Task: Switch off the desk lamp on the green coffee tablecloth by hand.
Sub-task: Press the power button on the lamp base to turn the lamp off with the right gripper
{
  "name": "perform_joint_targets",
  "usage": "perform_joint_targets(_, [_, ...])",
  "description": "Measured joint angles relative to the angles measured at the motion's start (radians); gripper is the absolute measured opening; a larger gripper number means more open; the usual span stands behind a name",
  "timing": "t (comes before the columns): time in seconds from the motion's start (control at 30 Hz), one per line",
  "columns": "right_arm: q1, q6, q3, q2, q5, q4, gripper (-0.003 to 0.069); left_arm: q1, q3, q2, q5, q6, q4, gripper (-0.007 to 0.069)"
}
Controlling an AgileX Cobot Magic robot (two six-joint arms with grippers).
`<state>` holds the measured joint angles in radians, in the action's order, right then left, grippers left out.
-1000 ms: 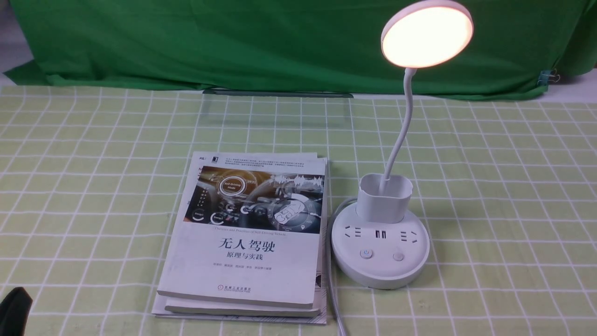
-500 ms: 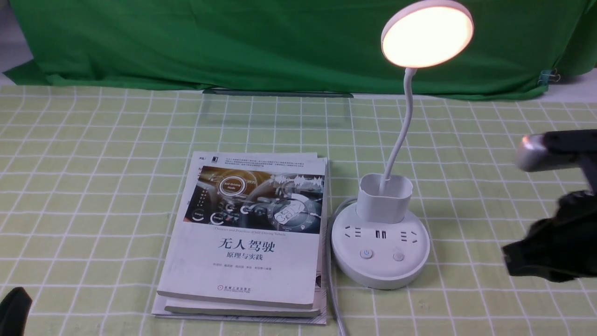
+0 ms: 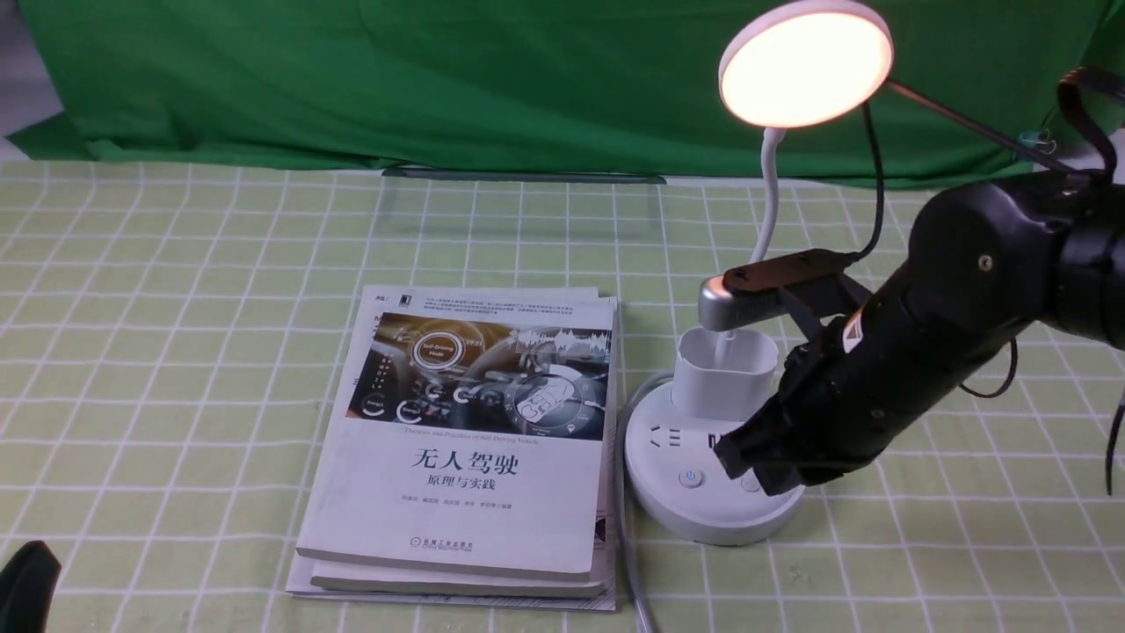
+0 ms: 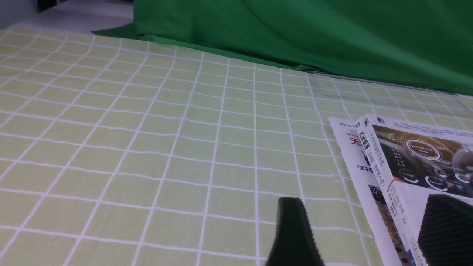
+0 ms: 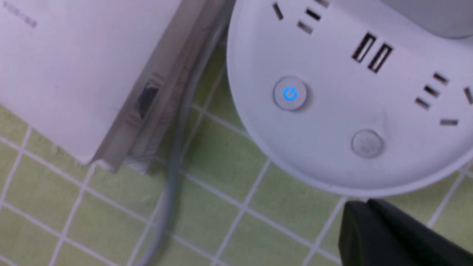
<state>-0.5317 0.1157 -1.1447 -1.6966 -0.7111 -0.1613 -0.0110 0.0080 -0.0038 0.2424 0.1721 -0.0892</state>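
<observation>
The white desk lamp stands on the green coffee tablecloth (image 3: 176,352), and its round head (image 3: 804,66) glows warm. On its round base (image 3: 685,514), the power button (image 5: 290,94) shows a blue light and a plain second button (image 5: 367,143) sits beside it. My right hand reaches in from the right. The right gripper (image 3: 747,466) is shut and empty, its tip (image 5: 364,203) low over the front right of the base near the plain button. Whether it touches the base I cannot tell. My left gripper (image 4: 365,199) is open and empty, low at the near left.
A stack of books (image 3: 475,440) lies just left of the lamp base. The lamp's grey cord (image 3: 628,563) runs between the books and the base toward the near edge. A dark green backdrop cloth (image 3: 439,79) hangs at the back. The white cup holder (image 3: 725,374) stands behind the sockets.
My right arm has swept in from the right edge to the lamp base, and now covers its right side. The lamp stays lit. The left gripper has not moved.
</observation>
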Motion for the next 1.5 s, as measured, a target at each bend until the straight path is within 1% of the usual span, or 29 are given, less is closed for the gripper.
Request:
perform_joint_targets(0.2, [0.0,-0.004,-0.044,-0.052,-0.003,0.026,0.0047,0.0,0.0,0.0,0.0,0.0,0.0,0.041])
perform_joint_targets(0.53, [0.0,-0.023,-0.053,-0.15,0.028,0.044,0.0047,0.0,0.0,0.0,0.0,0.0,0.0,0.041])
perform_joint_targets(1.13, [0.0,-0.03,-0.052,-0.103,0.035,0.055,0.0047,0.0,0.0,0.0,0.0,0.0,0.0,0.041])
perform_joint_targets(1.5, [0.0,-0.03,-0.064,-0.165,0.035,0.058,0.0047,0.0,0.0,0.0,0.0,0.0,0.0,0.041])
